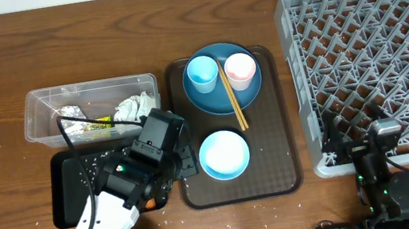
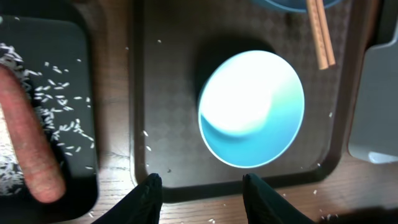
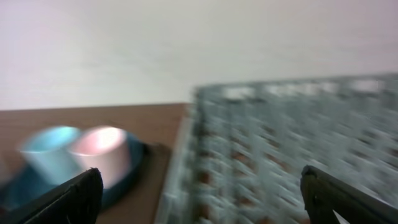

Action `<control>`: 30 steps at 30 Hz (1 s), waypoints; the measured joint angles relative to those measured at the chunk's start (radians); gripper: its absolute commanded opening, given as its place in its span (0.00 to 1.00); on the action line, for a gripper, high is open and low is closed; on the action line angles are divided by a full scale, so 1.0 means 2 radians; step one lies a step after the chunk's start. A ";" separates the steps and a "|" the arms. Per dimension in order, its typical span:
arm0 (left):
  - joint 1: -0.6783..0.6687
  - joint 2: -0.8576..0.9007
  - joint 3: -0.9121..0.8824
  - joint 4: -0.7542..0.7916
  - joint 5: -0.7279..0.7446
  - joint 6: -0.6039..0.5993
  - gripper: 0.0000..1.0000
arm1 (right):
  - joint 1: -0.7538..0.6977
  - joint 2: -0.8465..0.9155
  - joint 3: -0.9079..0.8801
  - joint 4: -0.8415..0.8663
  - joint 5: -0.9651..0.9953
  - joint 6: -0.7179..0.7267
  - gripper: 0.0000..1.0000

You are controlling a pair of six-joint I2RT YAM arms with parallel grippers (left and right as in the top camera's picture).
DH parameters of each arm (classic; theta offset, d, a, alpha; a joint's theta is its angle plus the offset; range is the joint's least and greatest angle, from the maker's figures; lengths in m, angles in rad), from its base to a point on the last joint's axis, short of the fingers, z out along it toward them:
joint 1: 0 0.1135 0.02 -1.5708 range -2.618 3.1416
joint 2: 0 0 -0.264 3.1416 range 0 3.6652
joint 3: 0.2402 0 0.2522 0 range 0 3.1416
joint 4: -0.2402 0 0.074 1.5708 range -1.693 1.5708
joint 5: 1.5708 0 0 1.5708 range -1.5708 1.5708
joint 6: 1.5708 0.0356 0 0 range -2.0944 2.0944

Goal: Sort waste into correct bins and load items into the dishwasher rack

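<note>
Two claws, both apart and empty. Over the left rim of the brown tray [image 1: 279, 178] hangs the left gripper [image 2: 202, 190], fingers spread with nothing between them. The bowl [image 1: 224, 154] sits upright on that tray just to the right of them. Farther back on the same tray, the plate [image 1: 215, 103] carries the blue cup [image 1: 202, 73] and the pink cup [image 1: 241, 69] side by side. The chopsticks [image 1: 231, 94] lie between the cups and run off the plate's near edge.

Left of the brown tray, the black tray [image 1: 66, 196] holds the carrot [image 2: 28, 140] and most of the rice [image 2: 59, 102] — a few grains lie on the brown tray and the table. Behind it, the tub [image 1: 34, 115] holds the tissue [image 1: 136, 106], the foil [image 1: 69, 113] and the wrapper [image 1: 97, 127].

At the near edge of the rack [image 1: 373, 48], on the right, the right gripper [image 3: 200, 180] sits with its fingers wide apart, nothing between them.
</note>
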 measured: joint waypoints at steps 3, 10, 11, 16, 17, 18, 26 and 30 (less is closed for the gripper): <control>0.000 0.000 0.000 0.000 0.015 0.000 0.44 | 0.000 0.000 0.015 -0.034 -0.049 0.017 0.99; 0.000 0.000 0.000 0.006 0.041 0.000 0.44 | 0.000 0.019 0.155 -0.186 -0.120 0.043 0.99; 0.000 0.000 0.000 0.010 0.042 0.000 0.44 | 0.000 0.031 0.189 -0.211 -0.130 0.045 0.99; 0.000 0.000 0.000 0.044 0.043 0.000 0.44 | 0.000 0.115 0.347 -0.358 -0.162 0.040 0.99; 0.000 0.000 0.000 0.055 0.043 0.000 0.44 | 0.000 0.146 0.397 -0.420 -0.167 0.032 0.99; 0.000 0.000 0.000 0.060 0.043 0.000 0.44 | 0.000 0.161 0.416 -0.444 -0.170 0.025 0.99; 0.000 0.000 0.000 0.155 0.015 0.000 0.45 | 0.000 0.270 0.544 -0.620 -0.167 -0.002 0.99; 0.000 0.011 0.001 0.216 -0.019 0.000 0.45 | 0.000 0.275 0.539 -0.625 -0.137 -0.006 0.99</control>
